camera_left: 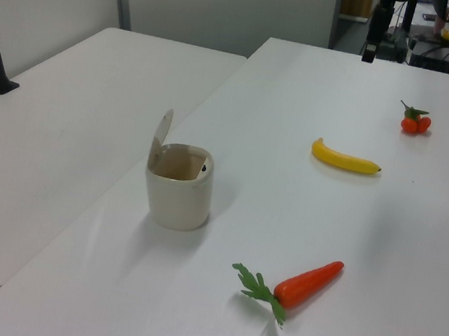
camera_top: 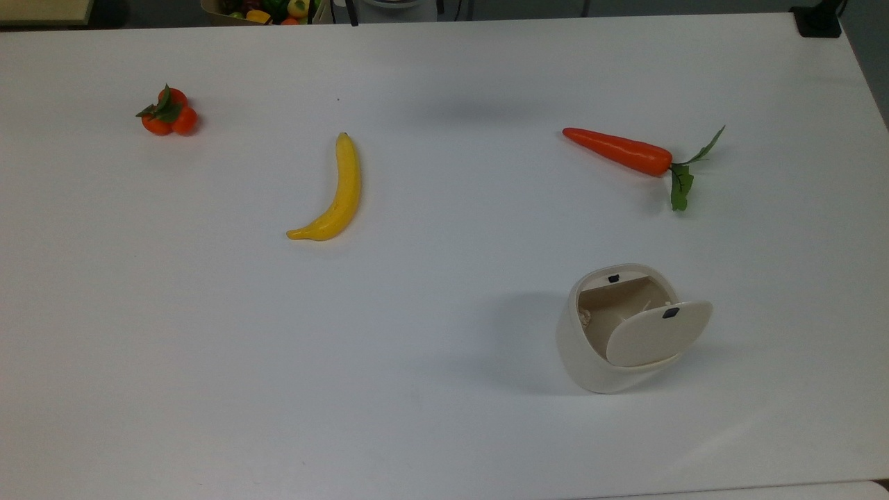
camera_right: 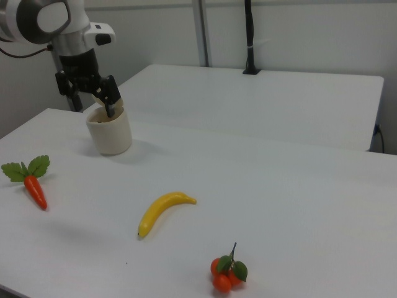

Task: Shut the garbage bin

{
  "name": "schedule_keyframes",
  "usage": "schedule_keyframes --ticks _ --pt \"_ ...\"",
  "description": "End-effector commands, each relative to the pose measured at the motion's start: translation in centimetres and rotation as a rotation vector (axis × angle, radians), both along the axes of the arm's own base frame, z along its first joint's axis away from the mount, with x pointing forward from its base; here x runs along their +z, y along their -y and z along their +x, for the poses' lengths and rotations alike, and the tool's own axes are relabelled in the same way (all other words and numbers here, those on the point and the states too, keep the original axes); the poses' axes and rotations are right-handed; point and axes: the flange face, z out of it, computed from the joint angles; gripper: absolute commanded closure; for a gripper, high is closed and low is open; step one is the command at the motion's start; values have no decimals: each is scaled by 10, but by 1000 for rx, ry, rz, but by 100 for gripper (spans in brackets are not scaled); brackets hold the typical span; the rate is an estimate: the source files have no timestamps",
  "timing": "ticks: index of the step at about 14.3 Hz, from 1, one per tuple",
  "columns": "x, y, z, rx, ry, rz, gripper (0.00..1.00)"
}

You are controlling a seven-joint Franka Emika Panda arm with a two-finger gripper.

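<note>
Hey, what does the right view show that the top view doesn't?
The right view adds the robot arm, its hand high above the table, and a second table behind. The top view adds the black mark on the raised lid. Both show the garbage bin, banana, carrot and tomatoes.

1. We see even, bright, diffuse light on the white table, with no hard glare.
2. In the top view, a soft shadow spreads from the garbage bin toward the top view's left; a faint shadow edges the banana.
3. In the left view, the carrot casts a weak shadow; the far background looks softer.
</note>
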Motion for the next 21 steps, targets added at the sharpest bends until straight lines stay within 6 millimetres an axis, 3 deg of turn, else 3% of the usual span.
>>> schedule_keyframes --ticks 1,12,14,18,20,21 --pt "-3 -4 -1 25 13 7 0" --pt "-3 -4 1 37 19 12 0" --pt "-2 -4 4 36 45 15 16" --pt "-5 -6 7 36 52 20 75" --pt "-8 -8 11 29 58 42 78" --pt "-10 -9 13 24 64 59 86"
